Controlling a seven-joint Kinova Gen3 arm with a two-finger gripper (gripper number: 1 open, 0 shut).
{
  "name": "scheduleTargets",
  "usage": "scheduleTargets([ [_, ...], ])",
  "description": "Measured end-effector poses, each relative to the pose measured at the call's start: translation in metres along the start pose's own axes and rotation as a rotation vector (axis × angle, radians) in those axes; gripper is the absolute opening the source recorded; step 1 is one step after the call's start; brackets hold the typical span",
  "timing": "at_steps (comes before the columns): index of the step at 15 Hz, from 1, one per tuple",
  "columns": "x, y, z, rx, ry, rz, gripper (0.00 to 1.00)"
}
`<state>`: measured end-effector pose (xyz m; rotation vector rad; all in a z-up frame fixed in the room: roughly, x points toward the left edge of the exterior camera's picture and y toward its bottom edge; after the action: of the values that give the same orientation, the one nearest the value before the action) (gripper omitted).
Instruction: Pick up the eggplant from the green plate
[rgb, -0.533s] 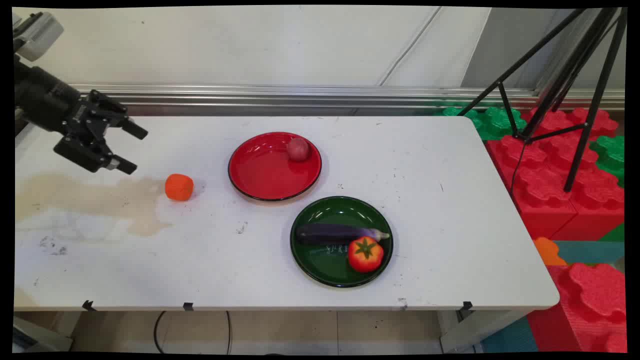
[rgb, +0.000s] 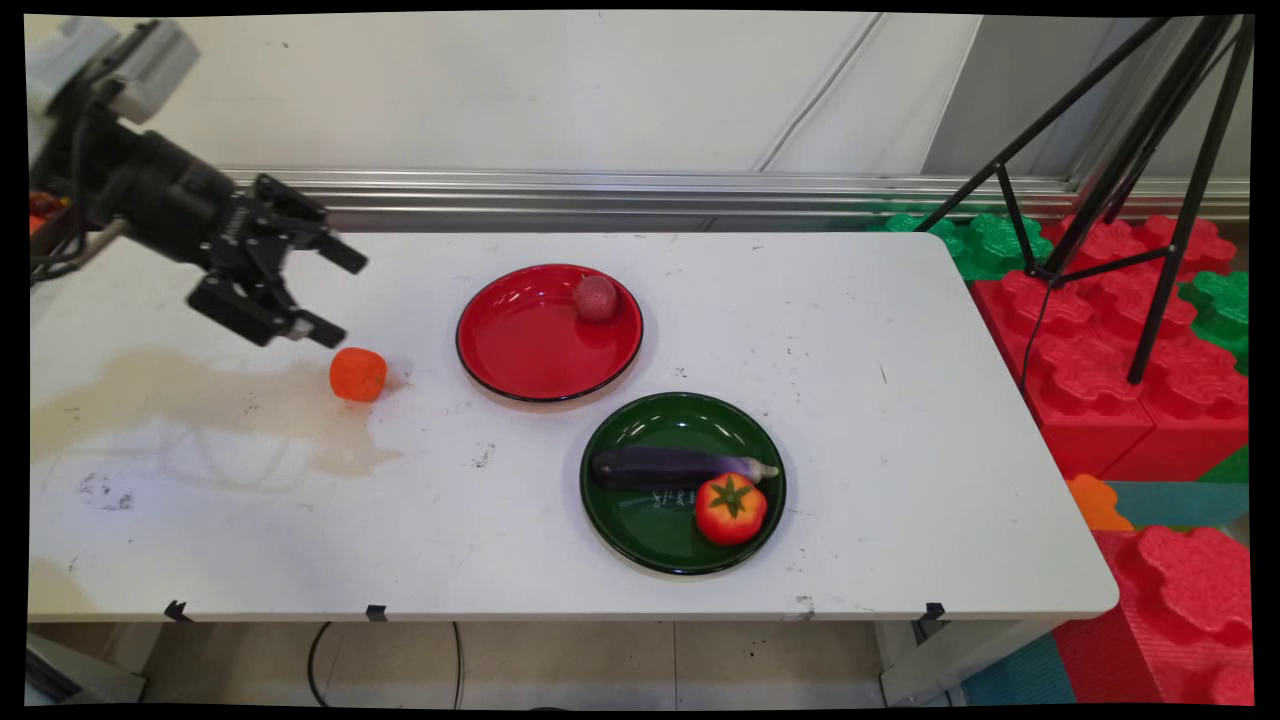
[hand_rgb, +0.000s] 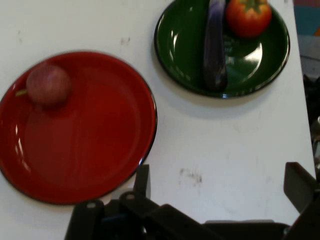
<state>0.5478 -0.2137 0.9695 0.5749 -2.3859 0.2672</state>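
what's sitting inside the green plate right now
The green plate holds a dark purple eggplant lying across its middle and a red tomato touching the eggplant's near side. The plate surface beneath them is covered; nothing else shows.

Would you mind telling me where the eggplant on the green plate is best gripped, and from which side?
Probably across the middle of the eggplant, from above, jaws closing over its narrow width. It lies flat and lengthwise on the green plate, and the tomato sits close by its stem end, so the plain middle looks freest. The gripper is open, near the orange ball.
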Motion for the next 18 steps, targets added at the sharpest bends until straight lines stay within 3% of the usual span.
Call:
scheduleTargets([
  [8,0.047,0.007,0.065,-0.027,0.025,0.063,1.0],
  [18,0.094,0.018,0.161,-0.071,-0.002,0.107,1.0],
])
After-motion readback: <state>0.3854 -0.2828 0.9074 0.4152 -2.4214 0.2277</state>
